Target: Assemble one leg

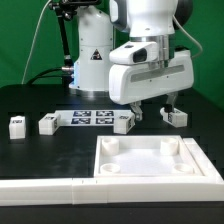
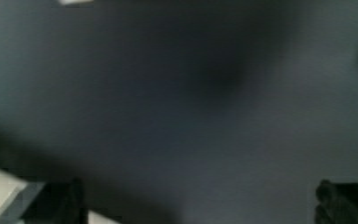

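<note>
Several small white legs with marker tags stand on the black table in the exterior view: one at the far left (image 1: 16, 125), one beside it (image 1: 47, 123), one in the middle (image 1: 123, 122) and one at the right (image 1: 175, 116). My gripper (image 1: 153, 108) hangs above the table between the middle and right legs, open and empty. In the wrist view the gripper (image 2: 202, 205) shows two dark fingertips (image 2: 60, 200) far apart, with only blurred dark table between them.
The marker board (image 1: 88, 117) lies behind the legs. A large flat white panel (image 1: 150, 158) with corner sockets lies at the front right. A long white rail (image 1: 60, 186) runs along the front edge. The robot base (image 1: 90, 60) stands at the back.
</note>
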Controlling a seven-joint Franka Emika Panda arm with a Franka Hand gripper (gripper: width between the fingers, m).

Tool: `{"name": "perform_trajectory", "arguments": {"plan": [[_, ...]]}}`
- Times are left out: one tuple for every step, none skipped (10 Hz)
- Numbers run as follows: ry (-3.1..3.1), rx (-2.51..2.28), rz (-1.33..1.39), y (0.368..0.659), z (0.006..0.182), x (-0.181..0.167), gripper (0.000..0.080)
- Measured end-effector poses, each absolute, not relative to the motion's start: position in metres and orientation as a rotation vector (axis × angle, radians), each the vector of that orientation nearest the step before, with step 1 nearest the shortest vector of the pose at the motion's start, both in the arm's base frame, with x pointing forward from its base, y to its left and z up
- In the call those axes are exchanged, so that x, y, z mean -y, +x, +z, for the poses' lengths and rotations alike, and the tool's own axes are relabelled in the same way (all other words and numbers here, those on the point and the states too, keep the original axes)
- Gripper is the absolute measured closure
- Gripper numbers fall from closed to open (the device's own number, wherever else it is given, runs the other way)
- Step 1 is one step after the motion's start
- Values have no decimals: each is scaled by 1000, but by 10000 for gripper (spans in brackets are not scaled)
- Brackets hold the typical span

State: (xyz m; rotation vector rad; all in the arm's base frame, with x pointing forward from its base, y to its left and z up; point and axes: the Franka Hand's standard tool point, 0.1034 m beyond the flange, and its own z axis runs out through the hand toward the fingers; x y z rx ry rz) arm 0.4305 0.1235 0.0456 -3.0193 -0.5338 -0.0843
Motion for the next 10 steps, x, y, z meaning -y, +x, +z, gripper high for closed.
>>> {"name": "perform_trajectory", "arguments": {"plan": [[-3037, 309, -65, 425, 44, -136, 151], [-3042, 147, -48, 420, 43, -150, 151], [-3041, 141, -45, 418, 43, -155, 151], [-3041, 145, -46, 419, 43, -154, 151], [-3041, 144, -45, 419, 43, -153, 151], [-3045, 145, -3, 417, 42, -153, 151], [-3044, 145, -7, 417, 42, -154, 151], [-3045, 146, 0, 417, 42, -154, 151], [-3054, 146, 154, 407, 40, -158, 151], [-3054, 162, 310, 404, 41, -166, 151]]}}
